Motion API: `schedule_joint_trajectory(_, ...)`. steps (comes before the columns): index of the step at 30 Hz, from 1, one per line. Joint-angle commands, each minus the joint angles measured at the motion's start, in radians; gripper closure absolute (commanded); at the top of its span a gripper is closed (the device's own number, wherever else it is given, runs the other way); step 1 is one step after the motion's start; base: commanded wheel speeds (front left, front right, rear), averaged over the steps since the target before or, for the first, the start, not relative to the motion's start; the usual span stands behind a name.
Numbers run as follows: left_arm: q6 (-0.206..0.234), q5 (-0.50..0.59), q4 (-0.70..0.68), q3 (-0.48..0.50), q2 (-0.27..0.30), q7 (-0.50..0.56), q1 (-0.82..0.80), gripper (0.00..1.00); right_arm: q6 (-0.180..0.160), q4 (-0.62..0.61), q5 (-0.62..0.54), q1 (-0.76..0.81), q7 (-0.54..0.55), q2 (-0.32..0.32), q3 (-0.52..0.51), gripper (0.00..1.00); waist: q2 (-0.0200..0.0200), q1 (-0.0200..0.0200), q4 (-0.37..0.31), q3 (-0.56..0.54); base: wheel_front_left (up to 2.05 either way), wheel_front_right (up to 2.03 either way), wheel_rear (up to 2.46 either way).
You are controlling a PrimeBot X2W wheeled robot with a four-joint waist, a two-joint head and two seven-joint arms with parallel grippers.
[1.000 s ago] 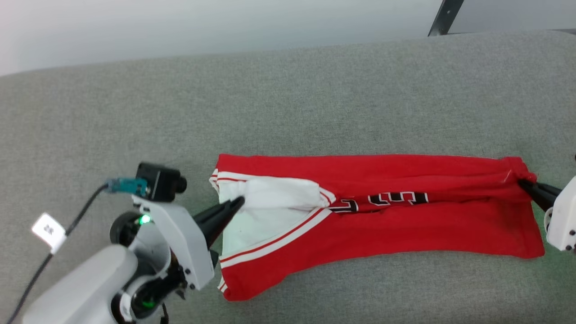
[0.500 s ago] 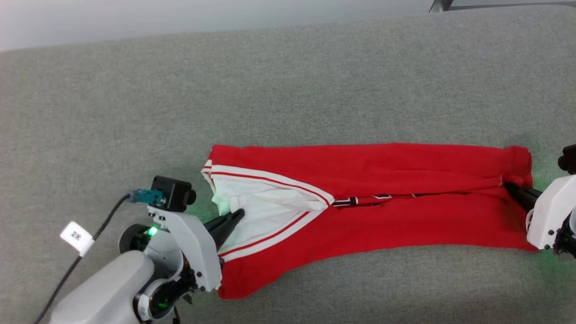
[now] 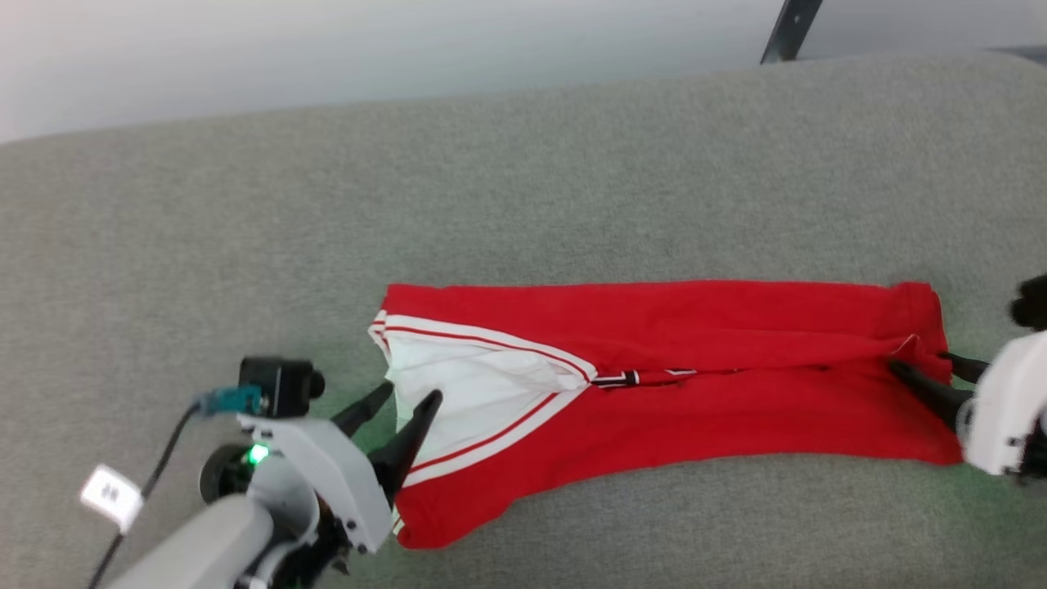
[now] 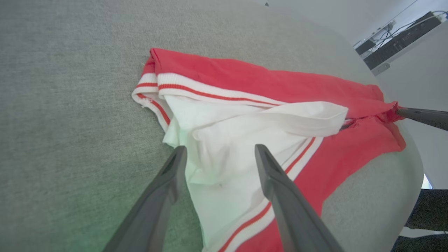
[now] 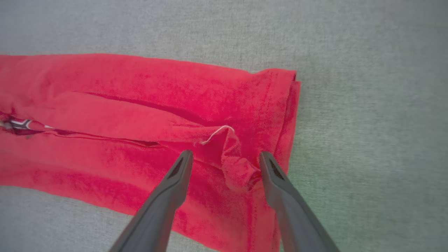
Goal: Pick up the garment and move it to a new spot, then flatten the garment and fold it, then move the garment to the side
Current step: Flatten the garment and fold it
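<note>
The left gripper has its fingers spread over the white sleeve, clamping nothing. The right gripper is spread too, straddling a bunched fold at the hem, though whether its tips touch the cloth is hard to tell. The garment lies on the grey cushion, folded lengthwise into a strip. Its long axis runs left to right, with the striped neck end toward the robot's left and the hem toward its right. Its lettering is mostly hidden in the crease. A dark post rises behind the cushion.
</note>
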Motion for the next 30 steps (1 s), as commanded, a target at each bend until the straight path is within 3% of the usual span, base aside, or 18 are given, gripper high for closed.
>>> schedule_joint_trajectory(1,0.027,-0.001,-0.031,0.011,0.005,-0.034,0.042,0.00,-0.001,-0.023,0.020,0.031,0.018,-0.028,-0.031,0.00,0.0000,0.0000,0.020,-0.030,0.00,0.00,0.00)
schedule_joint_trajectory(5,0.088,0.014,-0.075,0.026,-0.003,-0.110,0.107,0.00,-0.001,-0.030,0.032,0.076,0.056,-0.077,-0.104,0.00,0.0000,0.0000,0.051,-0.041,0.00,0.00,0.00)
schedule_joint_trajectory(9,0.119,0.020,-0.092,0.039,-0.027,-0.181,0.151,0.00,-0.001,-0.016,0.034,0.099,0.087,-0.089,-0.156,0.00,0.0000,0.0000,0.076,-0.042,0.00,0.00,0.00)
schedule_joint_trajectory(14,0.168,0.048,-0.104,0.085,-0.096,-0.262,0.207,0.00,-0.001,0.032,0.020,0.112,0.154,-0.070,-0.220,0.00,0.0000,0.0000,0.125,-0.034,0.00,0.00,0.00)
schedule_joint_trajectory(18,0.195,0.134,-0.125,0.151,-0.149,-0.277,0.246,0.00,-0.001,0.079,-0.006,0.092,0.232,-0.053,-0.257,0.00,0.0000,0.0000,0.163,-0.025,0.00,0.00,0.00)
schedule_joint_trajectory(25,0.216,0.464,-0.154,0.294,-0.220,-0.277,0.320,0.00,-0.001,0.187,-0.070,0.047,0.351,-0.007,-0.330,0.00,0.0000,0.0000,0.213,-0.008,0.00,0.00,0.00)
schedule_joint_trajectory(30,0.194,0.660,-0.157,0.365,-0.288,-0.276,0.357,0.00,-0.001,0.265,-0.143,0.019,0.407,0.039,-0.368,0.00,0.0000,0.0000,0.230,0.012,0.00,0.00,0.00)
